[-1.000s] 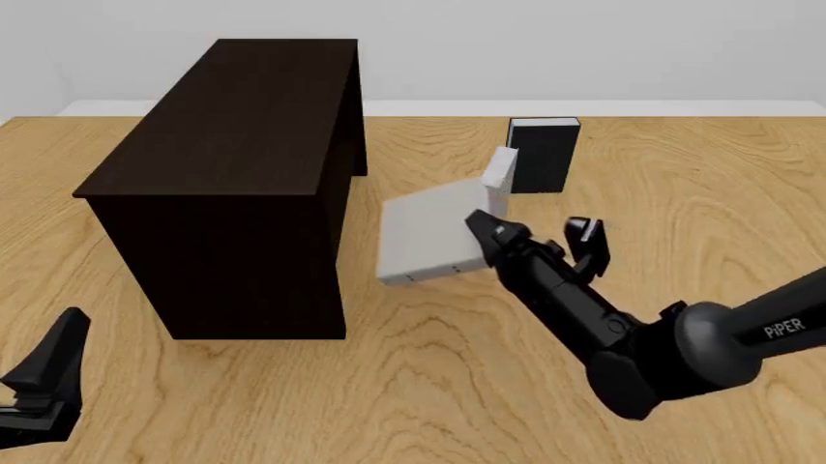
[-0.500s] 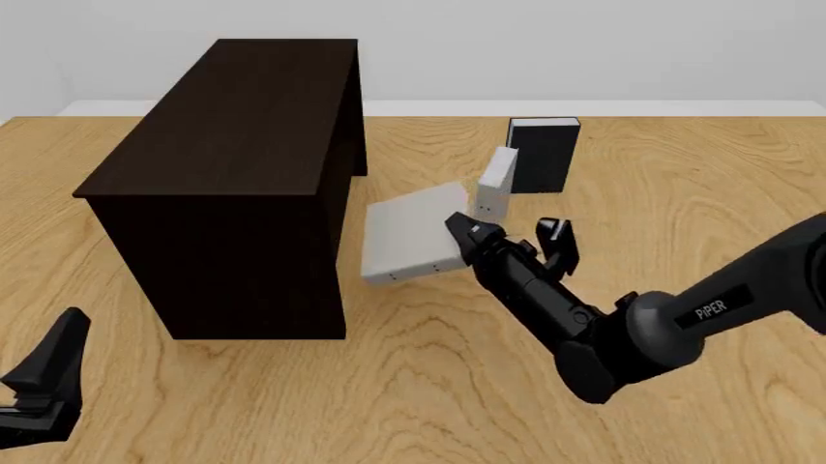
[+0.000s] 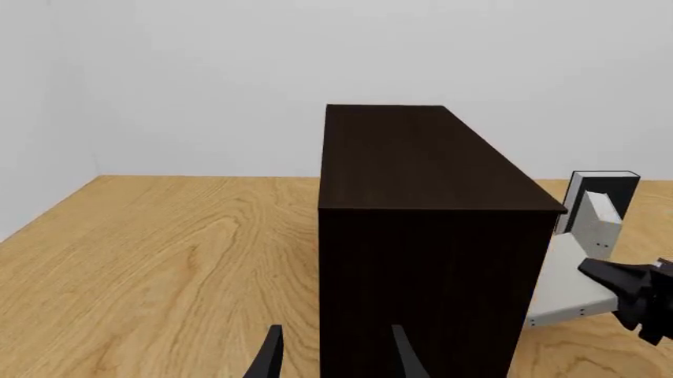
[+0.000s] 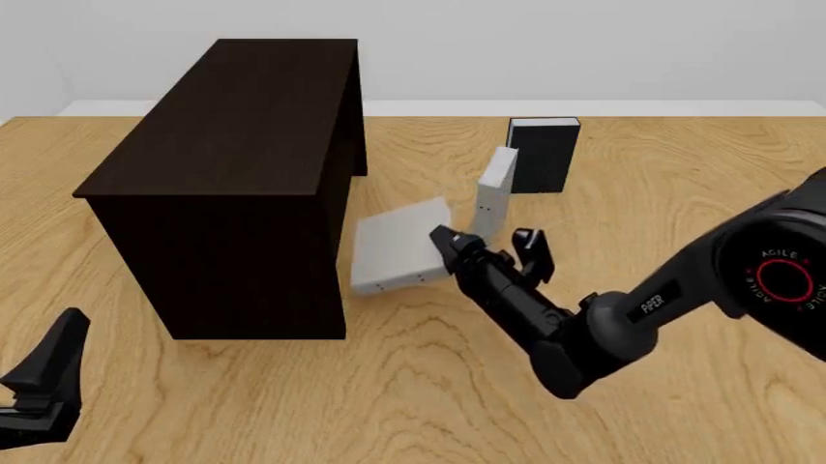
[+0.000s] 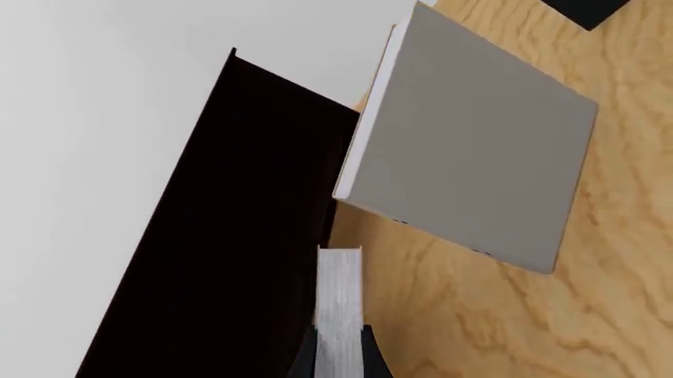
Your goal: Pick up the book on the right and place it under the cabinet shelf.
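Observation:
The pale grey book (image 4: pixel 394 253) lies nearly flat, low over the table, its left edge close to the right side of the dark cabinet (image 4: pixel 232 145). My right gripper (image 4: pixel 452 247) is shut on the book's right edge. In the right wrist view the book (image 5: pixel 339 291) shows edge-on as a grey strip between the fingers of the right gripper (image 5: pixel 339 350), beside the cabinet (image 5: pixel 242 220). The left wrist view shows the cabinet (image 3: pixel 421 236), the book (image 3: pixel 568 287) and the right gripper (image 3: pixel 601 276). The inner shelf is hidden. My left gripper (image 4: pixel 45 387) is open and empty at the near left.
A second grey book (image 4: pixel 493 191) stands leaning just behind the right gripper; it takes up the upper middle and right of the right wrist view (image 5: pixel 474 150). A black book (image 4: pixel 544 155) stands upright behind it. The right arm (image 4: pixel 606 338) reaches in from the near right.
My right gripper has moved left towards the cabinet with the grey book in it, and a little lower. The left arm, the second grey book and the black book have not moved.

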### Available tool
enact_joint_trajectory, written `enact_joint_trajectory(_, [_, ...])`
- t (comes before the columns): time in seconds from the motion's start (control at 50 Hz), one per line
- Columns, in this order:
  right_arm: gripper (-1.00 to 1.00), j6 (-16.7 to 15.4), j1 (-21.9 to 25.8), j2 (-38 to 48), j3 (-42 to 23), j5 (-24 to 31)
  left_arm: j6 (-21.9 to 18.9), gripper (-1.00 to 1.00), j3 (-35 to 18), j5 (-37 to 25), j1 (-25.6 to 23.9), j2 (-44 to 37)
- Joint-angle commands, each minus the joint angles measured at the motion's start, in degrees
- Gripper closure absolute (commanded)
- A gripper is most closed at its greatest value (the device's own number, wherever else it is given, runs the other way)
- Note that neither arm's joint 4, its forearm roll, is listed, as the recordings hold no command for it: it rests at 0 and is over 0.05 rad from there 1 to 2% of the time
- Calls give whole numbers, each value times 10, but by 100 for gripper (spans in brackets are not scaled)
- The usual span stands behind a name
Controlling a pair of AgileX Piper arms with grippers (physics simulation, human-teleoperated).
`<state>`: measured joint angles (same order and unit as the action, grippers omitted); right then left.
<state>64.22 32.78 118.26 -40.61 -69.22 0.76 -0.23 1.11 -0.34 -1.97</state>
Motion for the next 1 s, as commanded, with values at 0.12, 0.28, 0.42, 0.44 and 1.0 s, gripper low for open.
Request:
enact_joint_trajectory(0.12, [100, 17, -3, 28, -20, -7, 0, -100, 0, 0, 0, 0])
enact_joint_trajectory(0.28, [100, 15, -5, 30, -17, -7, 0, -100, 0, 0, 0, 0])
enact_joint_trajectory(0.42, [100, 10, -8, 33, -14, -7, 0, -100, 0, 0, 0, 0])
enact_joint_trajectory(0.44, [100, 9, -9, 35, -14, -7, 0, -100, 0, 0, 0, 0])
enact_joint_trajectory(1.0, [-100, -22, -16, 28, 17, -7, 0, -100, 0, 0, 0, 1])
